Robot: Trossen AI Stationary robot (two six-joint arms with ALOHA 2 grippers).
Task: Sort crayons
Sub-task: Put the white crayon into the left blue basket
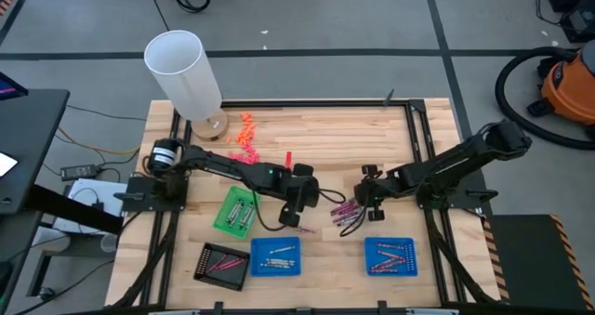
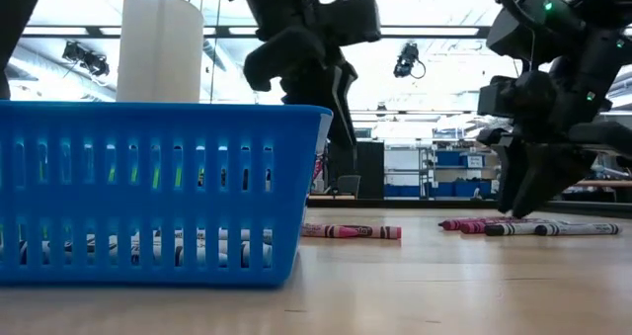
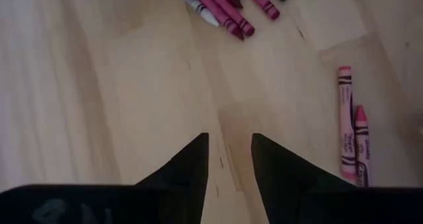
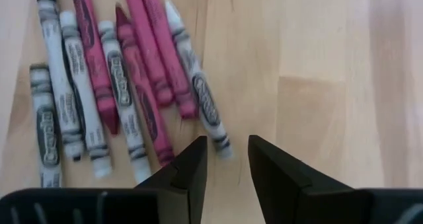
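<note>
Both arms are reaching in toward the middle of the desk (image 1: 307, 129). The left claw (image 3: 229, 159) is pointing down at bare wood, its fingers a little apart and holding nothing. The right claw (image 4: 227, 159) is hanging just over a pile of crayons (image 4: 119, 78), fingers a little apart and empty too. The pile is lying near the middle of the desk, between the two claws. Two pink crayons (image 3: 351, 128) are lying beside each other nearby.
</note>
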